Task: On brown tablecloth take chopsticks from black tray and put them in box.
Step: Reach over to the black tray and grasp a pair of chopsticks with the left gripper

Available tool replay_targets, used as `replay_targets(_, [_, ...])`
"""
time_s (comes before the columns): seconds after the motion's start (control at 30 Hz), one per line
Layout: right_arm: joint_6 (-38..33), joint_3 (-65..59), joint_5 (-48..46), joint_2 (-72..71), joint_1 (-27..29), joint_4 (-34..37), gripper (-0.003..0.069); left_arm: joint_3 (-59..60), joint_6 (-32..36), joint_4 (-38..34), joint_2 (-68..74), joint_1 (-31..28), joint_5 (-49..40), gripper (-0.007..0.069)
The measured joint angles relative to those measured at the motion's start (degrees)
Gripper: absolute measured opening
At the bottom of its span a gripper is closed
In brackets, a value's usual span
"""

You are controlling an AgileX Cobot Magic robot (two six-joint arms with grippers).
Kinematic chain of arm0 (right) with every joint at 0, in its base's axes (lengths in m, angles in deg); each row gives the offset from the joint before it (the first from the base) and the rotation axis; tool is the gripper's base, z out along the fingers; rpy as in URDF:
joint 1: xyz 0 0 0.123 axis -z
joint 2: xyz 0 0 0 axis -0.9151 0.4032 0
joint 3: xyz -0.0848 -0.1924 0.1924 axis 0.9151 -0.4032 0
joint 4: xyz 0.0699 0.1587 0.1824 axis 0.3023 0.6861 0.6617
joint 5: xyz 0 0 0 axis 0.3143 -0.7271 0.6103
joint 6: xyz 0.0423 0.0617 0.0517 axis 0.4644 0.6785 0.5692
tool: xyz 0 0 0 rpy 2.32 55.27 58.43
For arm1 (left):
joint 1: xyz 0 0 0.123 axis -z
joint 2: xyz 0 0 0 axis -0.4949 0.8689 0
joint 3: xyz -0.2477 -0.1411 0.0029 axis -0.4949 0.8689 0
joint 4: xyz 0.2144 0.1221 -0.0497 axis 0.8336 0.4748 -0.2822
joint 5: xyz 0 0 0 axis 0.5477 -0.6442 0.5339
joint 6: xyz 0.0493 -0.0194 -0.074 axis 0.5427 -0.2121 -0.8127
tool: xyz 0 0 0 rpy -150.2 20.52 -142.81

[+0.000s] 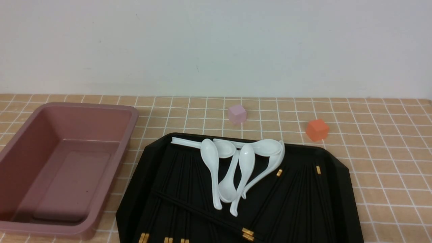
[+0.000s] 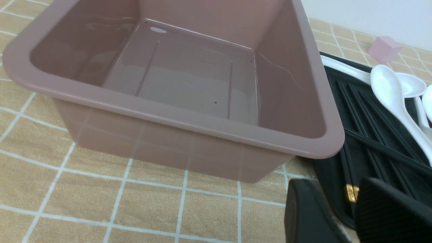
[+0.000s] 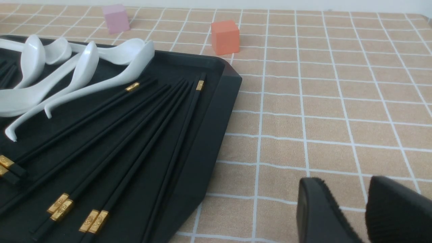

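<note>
We find the counter covered by the brown tablecloth point(image 1: 371, 152). On it the box point(image 1: 20, 152) stands at the left and the black tray point(image 1: 344, 195) just beside it toward the right, the two near each other at the closest corner; whether they touch we cannot tell.

The chopsticks point(image 3: 150, 135) lie flat in the black tray. One group fans out in its right part, another lies in its left part, and one pair lies aslant across the left group. Most gold bands point toward the robot; two point away.

A cluster of white spoons point(image 1: 211, 155) overlaps in the tray's far middle, and one handle rests on the far rim. Beyond the tray a pink cube point(image 1: 237, 113) and an orange cube point(image 1: 317, 129) sit well apart on the cloth.

The left pincer point(image 2: 332, 184) hangs low beside the box's near right corner, at the tray's left edge. Its fingers are spread and grip nothing.

The right pincer point(image 3: 339, 180) hangs over bare cloth to the right of the tray. Its fingers are likewise spread and grip nothing.
</note>
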Motion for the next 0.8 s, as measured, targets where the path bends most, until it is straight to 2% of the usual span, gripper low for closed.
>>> replay_targets(0.67, [0.00, 0.00, 0.00, 0.00, 0.00, 0.05, 0.0240, 0.00, 0.57, 3.28, 0.00, 0.00, 0.75, 0.0239])
replay_targets(0.73, [0.00, 0.00, 0.00, 0.00, 0.00, 0.05, 0.0240, 0.00, -0.65, 2.51, 0.00, 0.00, 1.80, 0.0239])
replay_targets(0.8, [0.00, 0.00, 0.00, 0.00, 0.00, 0.05, 0.0240, 0.00, -5.95, -2.82, 0.00, 0.00, 2.55, 0.0239])
